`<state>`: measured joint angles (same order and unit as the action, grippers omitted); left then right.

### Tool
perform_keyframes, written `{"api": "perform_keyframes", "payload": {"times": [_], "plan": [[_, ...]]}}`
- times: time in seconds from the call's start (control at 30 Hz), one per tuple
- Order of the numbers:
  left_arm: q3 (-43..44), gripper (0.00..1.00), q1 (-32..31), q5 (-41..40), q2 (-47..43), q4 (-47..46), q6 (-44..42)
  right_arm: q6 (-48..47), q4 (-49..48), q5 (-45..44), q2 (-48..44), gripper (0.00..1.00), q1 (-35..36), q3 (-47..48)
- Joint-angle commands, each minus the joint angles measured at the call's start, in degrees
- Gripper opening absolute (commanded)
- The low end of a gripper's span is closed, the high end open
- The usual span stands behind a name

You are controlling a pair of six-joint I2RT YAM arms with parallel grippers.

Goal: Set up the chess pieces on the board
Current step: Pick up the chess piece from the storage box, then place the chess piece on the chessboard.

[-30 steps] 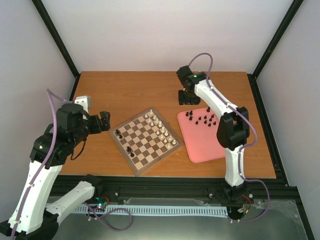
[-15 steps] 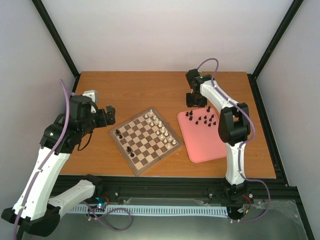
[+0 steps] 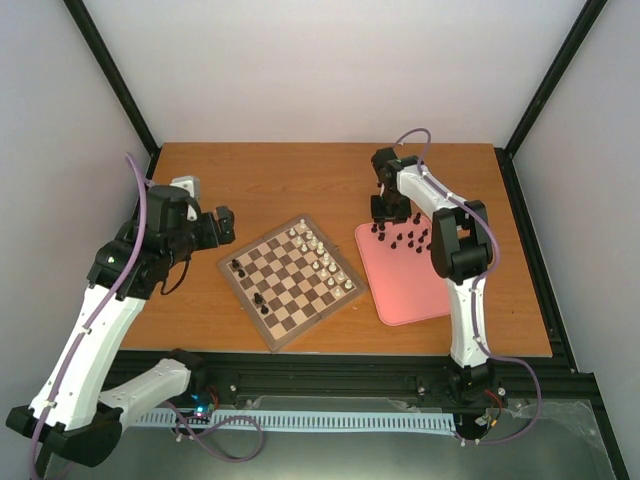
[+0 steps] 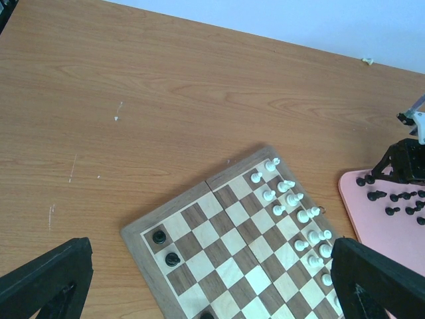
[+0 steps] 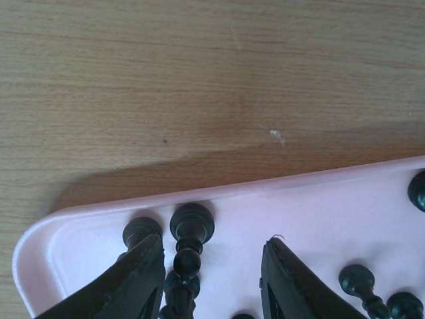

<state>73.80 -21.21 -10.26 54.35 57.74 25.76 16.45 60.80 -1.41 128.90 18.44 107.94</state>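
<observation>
The board (image 3: pixel 291 281) lies at the table's middle, with white figures (image 3: pixel 322 256) along its far-right side and a few black chess pieces (image 3: pixel 239 267) near its left edge. Several more black chess pieces (image 3: pixel 408 240) stand on the pink tray (image 3: pixel 410 285). My right gripper (image 3: pixel 385 214) is down at the tray's far-left corner. In the right wrist view it (image 5: pixel 214 244) is open around a black piece (image 5: pixel 191 229), which stands close to the left finger (image 5: pixel 141 279). My left gripper (image 3: pixel 222 226) hovers left of the board, open and empty (image 4: pixel 211 249).
A second black piece (image 5: pixel 141 230) stands just behind the right gripper's left finger, by the tray's rim (image 5: pixel 279 183). Bare wooden table (image 4: pixel 166 86) stretches behind the board. The tray (image 4: pixel 372 219) lies right of the board, close to it.
The right gripper came down from behind the tray onto its far-left corner, and its jaws narrowed. The left arm swung forward and right, closer to the board.
</observation>
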Motion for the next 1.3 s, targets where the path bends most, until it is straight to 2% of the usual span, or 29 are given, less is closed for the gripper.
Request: {"api": "perform_keyframes", "payload": {"times": [0.0, 0.1, 0.2, 0.4, 0.53, 0.77, 0.93, 1.1, 1.27], "plan": [[0.5, 1.0, 0.2, 0.2, 0.2, -1.9, 1.0, -1.0, 0.0, 0.5, 1.7, 0.41, -0.2, 1.9], [0.5, 1.0, 0.2, 0.1, 0.4, -2.0, 1.0, -0.9, 0.0, 0.3, 2.5, 0.4, -0.4, 2.3], [0.5, 1.0, 0.2, 0.0, 0.6, -2.1, 0.7, -0.8, -0.1, 1.0, 3.2, 0.35, -0.4, 2.7], [0.5, 1.0, 0.2, 0.0, 1.0, -2.1, 0.4, -0.5, 0.0, 0.8, 3.4, 0.14, -0.4, 3.3], [0.4, 1.0, 0.2, 0.2, 1.0, -2.3, 0.3, -0.5, 0.6, 0.3, 2.7, 0.04, -0.5, 3.5], [0.8, 1.0, 0.2, 0.8, 0.5, -2.1, 0.3, -0.2, 1.7, -1.3, -2.5, 0.03, -0.4, 4.0], [0.7, 1.0, 0.2, 1.4, -0.5, -1.8, 0.6, 0.1, 4.4, -1.5, -5.7, 0.03, 1.7, 9.2], [1.5, 1.0, 0.2, 1.6, -1.4, -1.0, 0.7, 1.3, 7.5, -0.1, -5.1, 0.03, 8.8, 16.3], [3.5, 1.0, 0.2, 0.9, -3.3, 0.1, 0.5, 4.5, 6.8, 3.4, -3.3, 0.03, 17.9, 19.0]]}}
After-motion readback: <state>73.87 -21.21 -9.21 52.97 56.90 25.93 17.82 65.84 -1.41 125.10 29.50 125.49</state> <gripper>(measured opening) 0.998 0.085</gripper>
